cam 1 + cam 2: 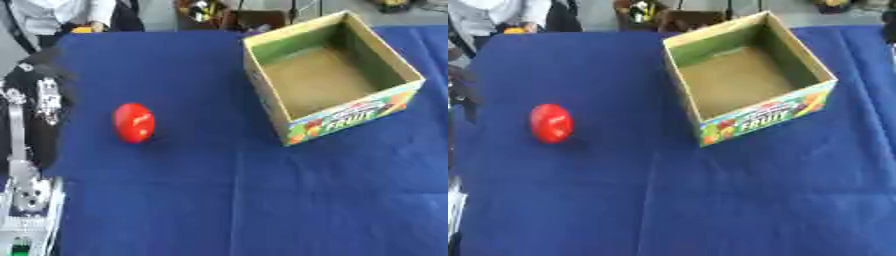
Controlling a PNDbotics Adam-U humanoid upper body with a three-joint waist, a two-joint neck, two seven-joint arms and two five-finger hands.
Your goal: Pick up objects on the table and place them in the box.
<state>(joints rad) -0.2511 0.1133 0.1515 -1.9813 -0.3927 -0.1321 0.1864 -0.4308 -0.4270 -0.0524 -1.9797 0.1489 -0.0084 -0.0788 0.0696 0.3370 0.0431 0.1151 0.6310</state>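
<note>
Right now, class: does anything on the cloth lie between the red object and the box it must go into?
Nothing visible does. Only bare blue cloth separates the red object from the open cardboard box to its right.

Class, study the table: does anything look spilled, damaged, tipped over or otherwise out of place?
Nothing stands out. The red object lies alone on the blue cloth, left of the box. The box stands upright and open, turned at an angle to the table edge, with nothing visible inside.

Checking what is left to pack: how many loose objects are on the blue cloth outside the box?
1: a red object lies on the blue cloth, left of the open box and apart from it. The box looks empty.
</note>
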